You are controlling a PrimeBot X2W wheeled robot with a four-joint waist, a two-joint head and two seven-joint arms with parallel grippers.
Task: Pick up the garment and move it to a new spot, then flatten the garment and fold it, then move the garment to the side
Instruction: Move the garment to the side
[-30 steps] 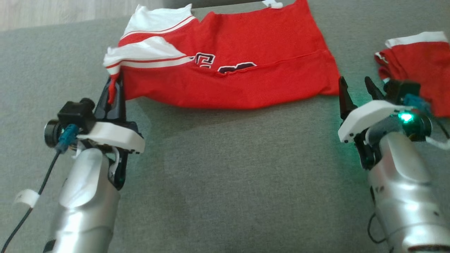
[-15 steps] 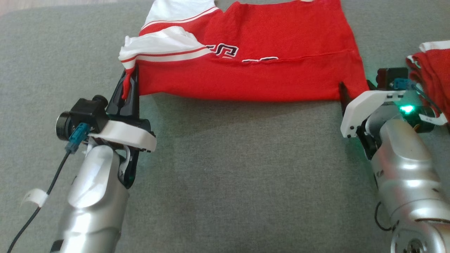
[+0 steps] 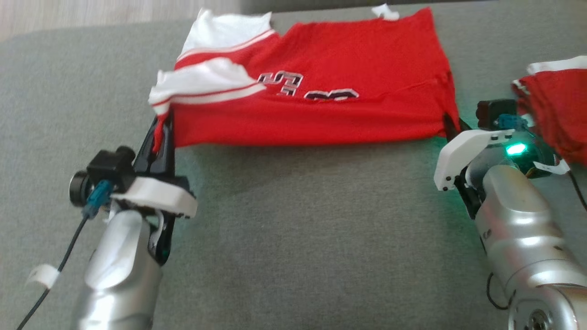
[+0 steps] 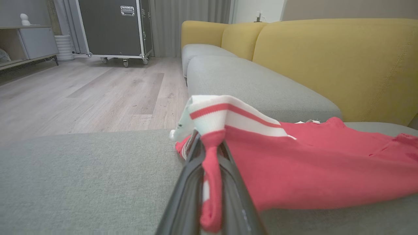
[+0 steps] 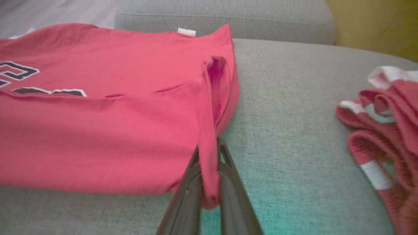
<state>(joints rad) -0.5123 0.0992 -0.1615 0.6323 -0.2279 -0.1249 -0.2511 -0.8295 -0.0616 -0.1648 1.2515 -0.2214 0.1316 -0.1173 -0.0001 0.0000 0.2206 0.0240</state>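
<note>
Right end effector (image 5: 209,151) newly clamping garment (image 5: 98,137), wrist view clearest, left end effector (image 4: 210,141) already clamping it

Grey fabric sofa seat (image 3: 293,238). A red garment (image 3: 321,110) with white striped trim lay spread across its far part, its near edge folded over. A second red-and-white garment (image 3: 557,114) lay folded at the seat's right, apart from the first.
</note>
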